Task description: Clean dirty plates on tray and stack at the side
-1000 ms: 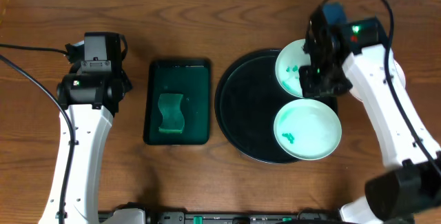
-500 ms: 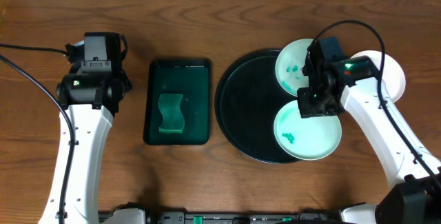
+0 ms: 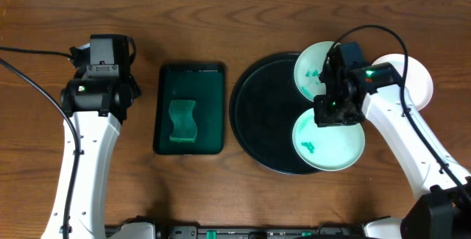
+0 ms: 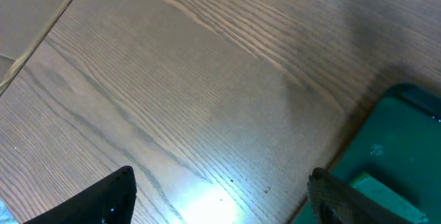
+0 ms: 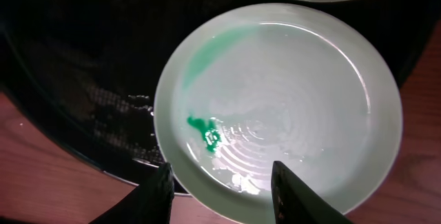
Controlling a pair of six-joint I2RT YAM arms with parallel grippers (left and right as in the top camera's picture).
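The round black tray [image 3: 261, 114] holds two pale plates with teal smears: one at its front right [image 3: 335, 147] and one at its back right [image 3: 310, 68]. A third white plate [image 3: 413, 84] lies on the table to the right of the tray, partly hidden by my right arm. My right gripper [image 3: 333, 112] is open and hovers over the back edge of the front plate; the right wrist view shows that plate [image 5: 289, 100], its smear, and my open fingers [image 5: 224, 193] over its rim. My left gripper [image 4: 220, 196] is open and empty over bare wood.
A rectangular dark green tray [image 3: 190, 108] with a green sponge [image 3: 182, 121] sits left of the black tray; its corner shows in the left wrist view [image 4: 400, 148]. My left arm [image 3: 99, 84] stands at the far left.
My right gripper has moved from over the back plate forward and down toward the front plate, uncovering the white plate on the table. The left arm has not moved.
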